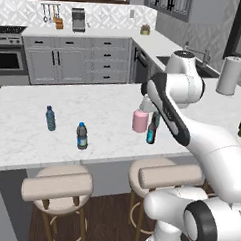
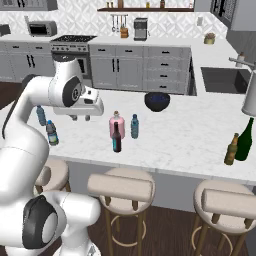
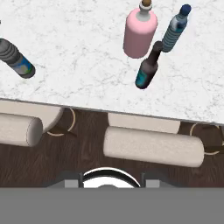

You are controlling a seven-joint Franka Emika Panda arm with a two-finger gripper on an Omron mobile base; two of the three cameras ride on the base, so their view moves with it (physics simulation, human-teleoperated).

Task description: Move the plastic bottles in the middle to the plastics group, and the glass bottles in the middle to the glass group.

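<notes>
- Hangs as a gripper [image 2: 81,118] short of the near edge of the counter [image 2: 190,135], jaws apart with nothing between them.
- Stands just right of it as a tight cluster in the middle: a squat pink bottle [image 2: 117,125], a slim dark bottle with a teal base [image 2: 116,139] in front of and close against the pink one, and a clear water bottle [image 2: 134,126] with a blue cap just beside on the right; all upright.
- Leaves the cluster well apart from either group.
- Keeps to the left end two blue-capped water bottles, a pale one [image 1: 51,118] and one with a dark label band [image 1: 82,136], upright and apart from each other.
- Holds at the right end a green bottle [image 2: 245,140] with a smaller brown bottle [image 2: 231,149] just beside it.
- Carries a dark bowl [image 2: 157,101] behind the cluster; contents too dark to tell.
- Spreads as white marble, with round stools [image 2: 121,187] below the near edge, a sink [image 2: 222,80] and a paper towel roll [image 1: 230,75] to the right, and grey cabinets [image 1: 70,60] behind.
</notes>
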